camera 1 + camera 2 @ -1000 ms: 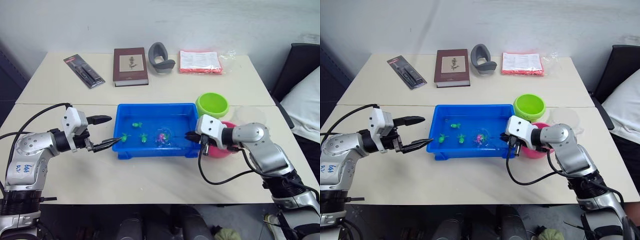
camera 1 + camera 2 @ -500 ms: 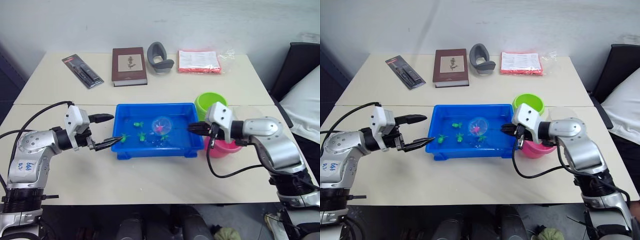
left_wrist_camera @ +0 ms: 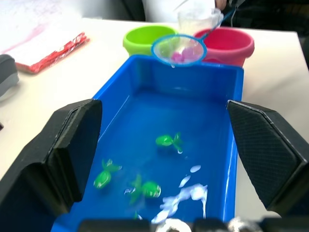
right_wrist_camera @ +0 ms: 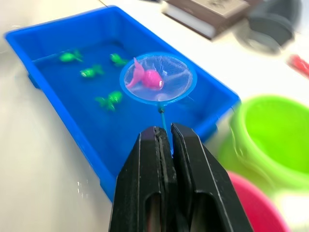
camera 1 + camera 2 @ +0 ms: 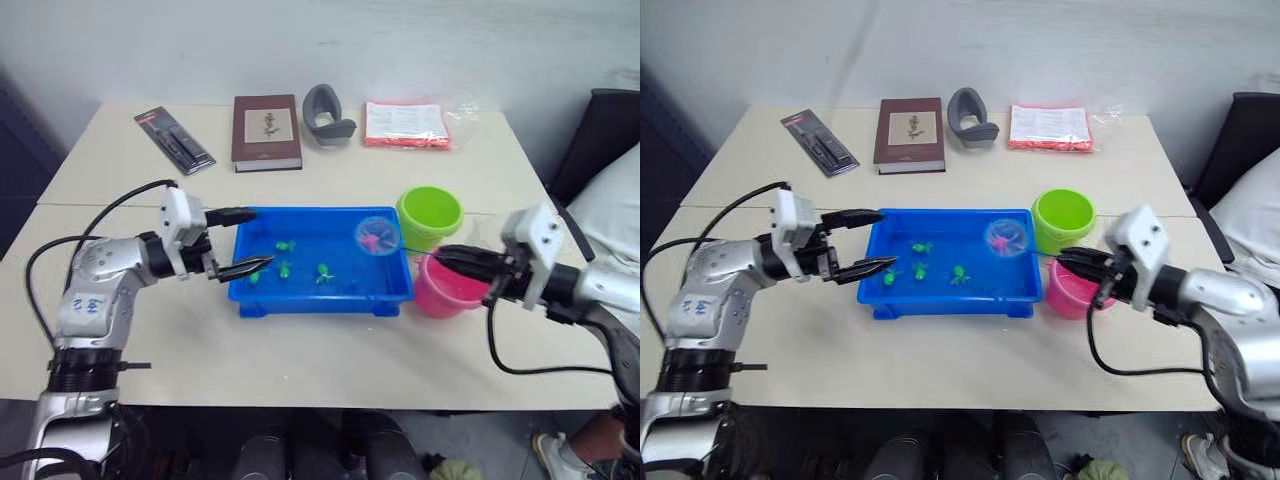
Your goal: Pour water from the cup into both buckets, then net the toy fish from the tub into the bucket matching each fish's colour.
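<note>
Head view, lower right: the right gripper (image 5: 448, 257), fingers clamped on the handle of the net (image 4: 158, 78). Lower left: the left gripper (image 5: 243, 241), fingers wide apart, at the left rim of the tub (image 5: 318, 298). Centre: the tub holds green fish (image 5: 284, 267); the net hoop hangs above the tub's right far corner, carrying a pink fish (image 4: 148, 78). Right of the tub: the pink bucket (image 5: 447, 286), with the green bucket (image 5: 430, 215) behind it. Far edge: a book (image 5: 266, 130).

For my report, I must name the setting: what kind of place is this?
Probably an office or lab room: plain pale tables against a wall, a book, a dark chair.
</note>
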